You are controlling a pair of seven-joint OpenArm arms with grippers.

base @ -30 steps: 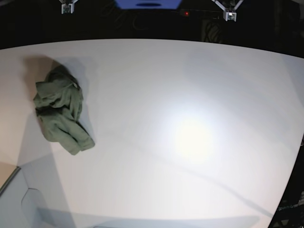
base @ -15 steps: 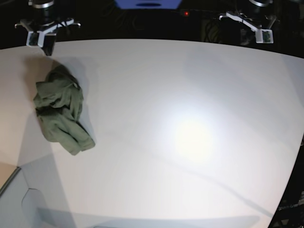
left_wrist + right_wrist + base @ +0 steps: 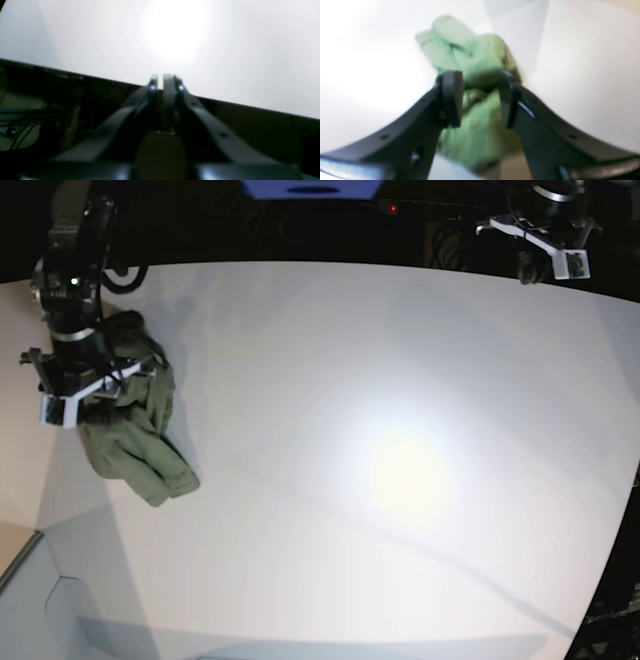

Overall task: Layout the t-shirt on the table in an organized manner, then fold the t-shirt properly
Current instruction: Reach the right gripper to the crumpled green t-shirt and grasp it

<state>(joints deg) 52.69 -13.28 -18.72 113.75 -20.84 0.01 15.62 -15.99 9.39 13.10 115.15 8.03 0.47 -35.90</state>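
The olive-green t-shirt (image 3: pixel 140 450) lies crumpled in a heap near the left side of the white table (image 3: pixel 400 360). My right gripper (image 3: pixel 88 388) hangs over the heap's upper part. In the right wrist view this right gripper (image 3: pixel 478 100) is open, and the blurred t-shirt (image 3: pixel 470 55) shows between and beyond its two dark fingers (image 3: pixel 451 97). Whether the pads touch the cloth I cannot tell. My left gripper (image 3: pixel 550 255) is at the table's far right edge. Up close, the left gripper (image 3: pixel 160 80) holds nothing, and only a narrow slit parts its fingertips.
Beyond the table's far edge (image 3: pixel 225 101) lies a dark area with cables and a blue object (image 3: pixel 312 188). A bright glare spot (image 3: pixel 405 475) sits right of centre. At the lower left the tabletop ends at an angled edge (image 3: pixel 30 550).
The right arm has swung out from the far edge to above the t-shirt heap and its jaws have opened. The left arm rose and shifted further right at the back. The shirt has not moved.
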